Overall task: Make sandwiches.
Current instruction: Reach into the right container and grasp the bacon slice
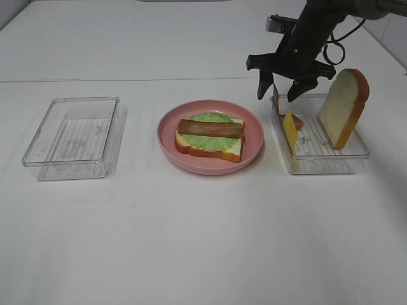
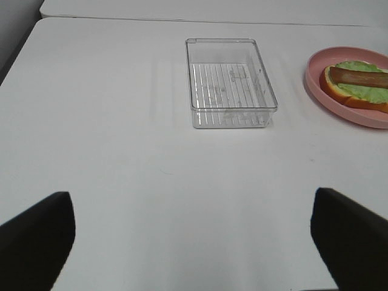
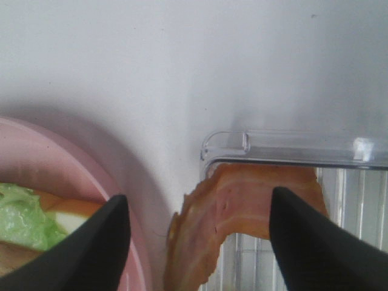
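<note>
Exterior high view. At table [image 1: 191, 241] centre: bread-lettuce-bacon sandwich [image 1: 210, 136] on pink round plate [image 1: 254, 152]. Beyond, toward the right edge: right pincer [image 1: 278, 96], jaws spread, poised directly above wavy brown bacon strip [image 3: 242, 200] draped over wall of clear plastic tray [image 1: 324, 170], strip between the jaws.

High camera looks down; all three views share the plate [image 1: 254, 136].

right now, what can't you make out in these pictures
- tray bacon: high view, yellow slice covers part of it; right wrist view, frame edge cuts one end.
- left gripper: only two fingertips show in its wrist view; absent from high view.
- plate: left wrist view, cut off by frame edge.
</note>
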